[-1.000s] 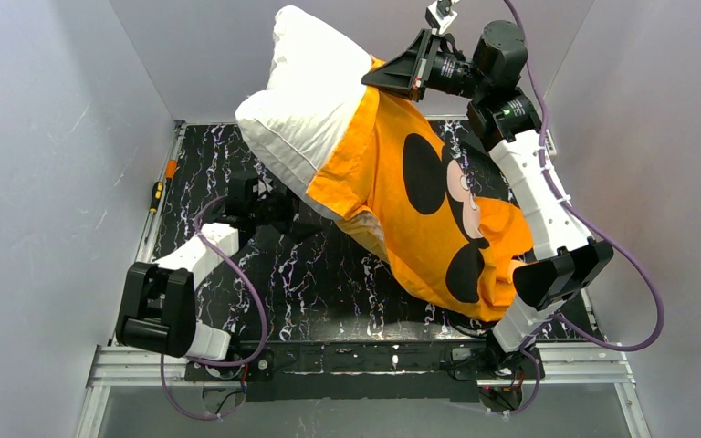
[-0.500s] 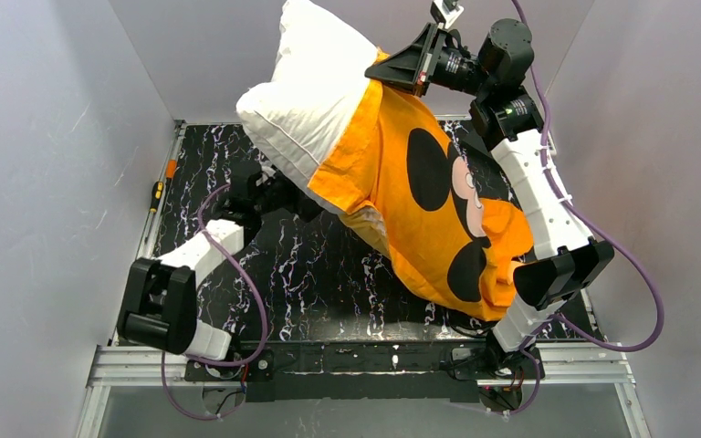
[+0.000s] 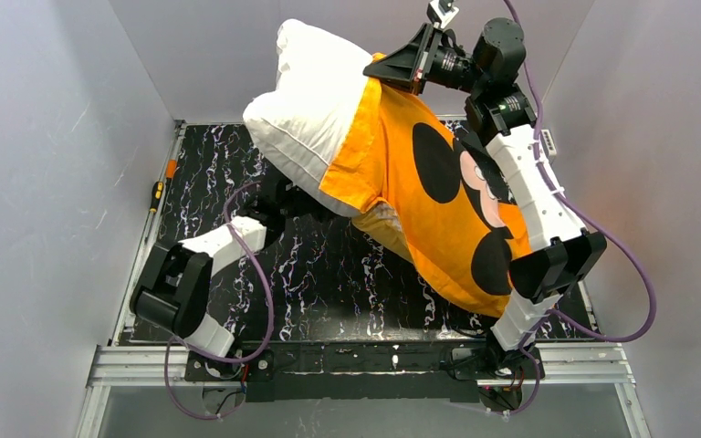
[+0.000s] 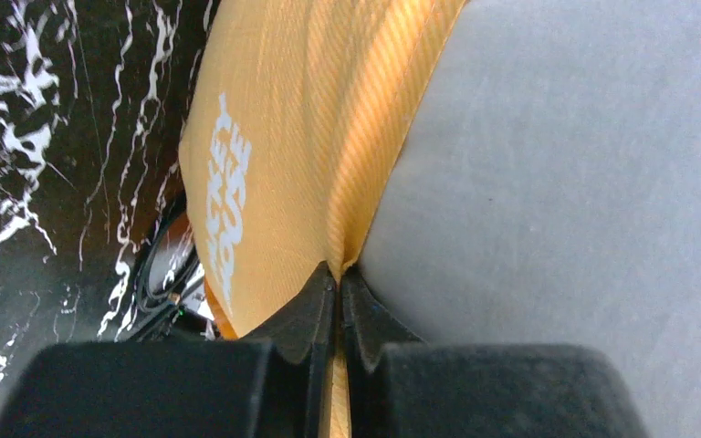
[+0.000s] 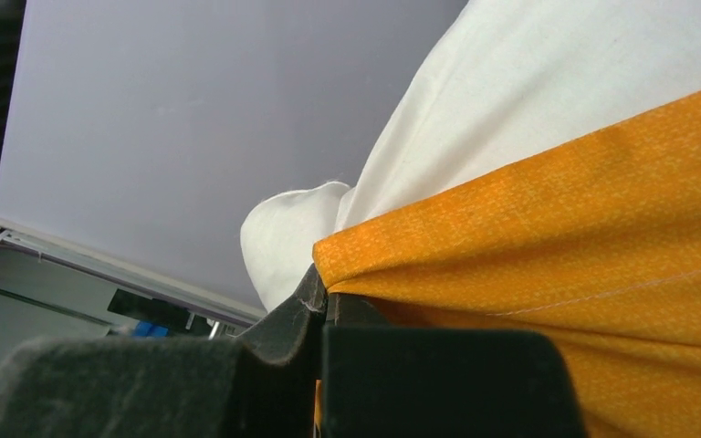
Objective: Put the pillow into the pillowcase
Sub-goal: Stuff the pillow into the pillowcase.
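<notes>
The large plump off-white fabric pillow point(image 3: 313, 91) is held up off the surface, tilted toward the far wall. Roughly its far half bulges bare out of the mouth of the bright orange fabric pillowcase point(image 3: 429, 196), and the rest is already inside. The case hangs down and to the right from there, its black-and-white mouse face turned up to the overhead camera and its lower end sagging beside the right arm's base. Its white lettering point(image 4: 227, 212) shows on the underside in the left wrist view. The left pincer point(image 4: 338, 274) is closed tight on the orange hem just where it meets the pillow's side, on the lower edge of the opening. The right pincer point(image 5: 321, 287) is likewise clamped on the hem at the upper edge, with white pillow swelling just beyond its fingertips. Below it all lies the black white-veined marble-pattern counter point(image 3: 329, 274), well apart from the raised bundle. The step in hand looks like drawing the case over the pillow, about half done. The next move probably calls for both hem grips to pull together toward the exposed end, or to lift and shake so the pillow sinks deeper, without the thin hem slipping free.
</notes>
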You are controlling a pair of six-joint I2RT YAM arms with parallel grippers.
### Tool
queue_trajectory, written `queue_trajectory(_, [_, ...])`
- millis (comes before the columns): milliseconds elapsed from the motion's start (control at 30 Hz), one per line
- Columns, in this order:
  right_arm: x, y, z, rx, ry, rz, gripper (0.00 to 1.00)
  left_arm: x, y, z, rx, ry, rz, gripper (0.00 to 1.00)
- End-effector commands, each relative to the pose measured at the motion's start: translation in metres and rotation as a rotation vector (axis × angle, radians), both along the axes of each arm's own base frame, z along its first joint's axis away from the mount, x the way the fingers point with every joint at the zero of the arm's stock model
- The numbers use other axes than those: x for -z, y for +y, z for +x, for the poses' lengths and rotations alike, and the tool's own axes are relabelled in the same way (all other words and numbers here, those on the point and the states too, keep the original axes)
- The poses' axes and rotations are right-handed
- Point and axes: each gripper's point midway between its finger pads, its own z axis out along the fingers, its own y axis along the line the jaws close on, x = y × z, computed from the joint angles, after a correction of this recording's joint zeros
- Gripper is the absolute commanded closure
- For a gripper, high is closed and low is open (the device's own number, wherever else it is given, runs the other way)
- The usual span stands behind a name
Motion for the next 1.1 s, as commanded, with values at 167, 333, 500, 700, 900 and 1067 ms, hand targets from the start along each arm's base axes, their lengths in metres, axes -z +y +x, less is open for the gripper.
queue_trajectory(167, [-0.081,-0.053,-0.057,0.056,-0.38,0.099,0.99,-0.105,0.092,0.012,-0.165,-0.304,0.171,1.0])
queue_trajectory(333, [-0.06,-0.064,-0.053,0.036,-0.382,0.049,0.99,-0.175,0.135,-0.003,-0.205,-0.479,0.389,1.0])
queue_trajectory(500, [-0.043,-0.07,-0.052,0.01,-0.395,0.007,0.99,-0.262,0.143,-0.021,-0.245,-0.683,0.376,1.0])
queue_trajectory(700, [-0.014,-0.073,-0.055,-0.035,-0.402,-0.054,0.99,-0.34,0.137,-0.039,-0.248,-0.881,0.281,1.0])
queue_trajectory(900, [0.039,-0.074,-0.065,-0.087,-0.378,-0.147,0.99,-0.363,0.124,-0.033,-0.195,-0.944,0.215,1.0])
queue_trajectory(1067, [0.074,-0.077,-0.077,-0.112,-0.325,-0.193,0.99,-0.379,0.1,-0.021,-0.139,-1.003,0.187,1.0])
